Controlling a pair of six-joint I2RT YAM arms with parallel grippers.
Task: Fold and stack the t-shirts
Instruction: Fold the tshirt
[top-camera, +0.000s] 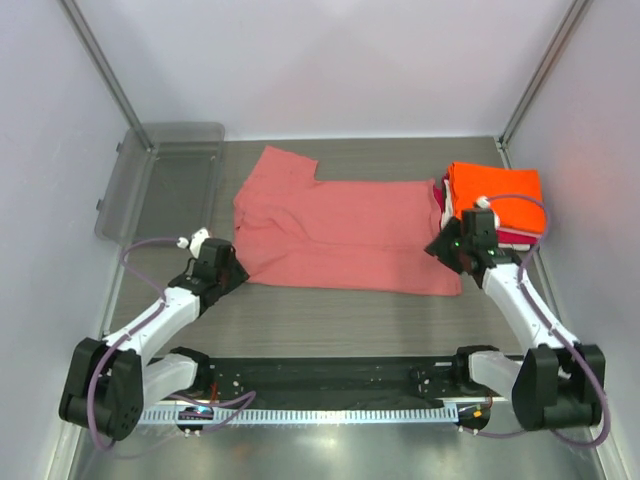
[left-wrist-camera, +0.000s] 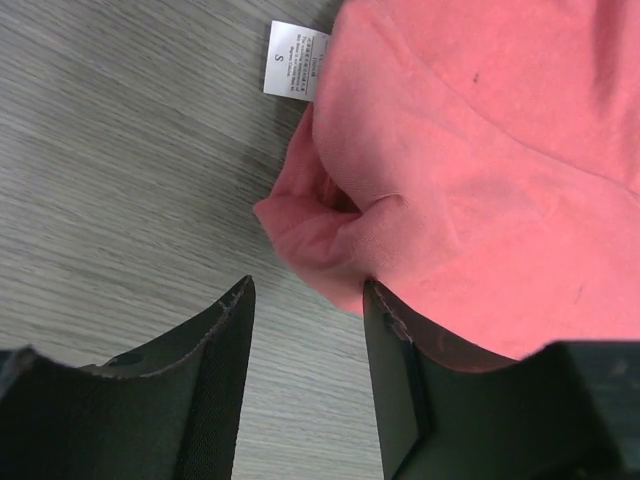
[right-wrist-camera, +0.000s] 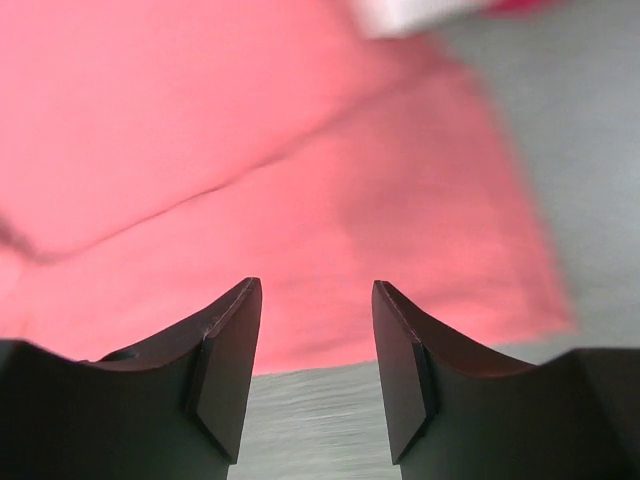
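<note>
Top external: salmon-pink t-shirt (top-camera: 340, 235) is lying mid-frame, orange t-shirt (top-camera: 495, 190) stacked upper right | left gripper (top-camera: 232, 268) and right gripper (top-camera: 447, 247) are hovering half-open, empty, at its lower corners | fold step; next: pinching the lower left corner cleanly.

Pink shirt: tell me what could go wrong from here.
1. The pink shirt is bunched at its corner by the open left jaws; a grab there may take a wad and skew the fold.
2. The open right jaws hang over its edge close to the orange shirt; lifting could snag or drag it.
</note>
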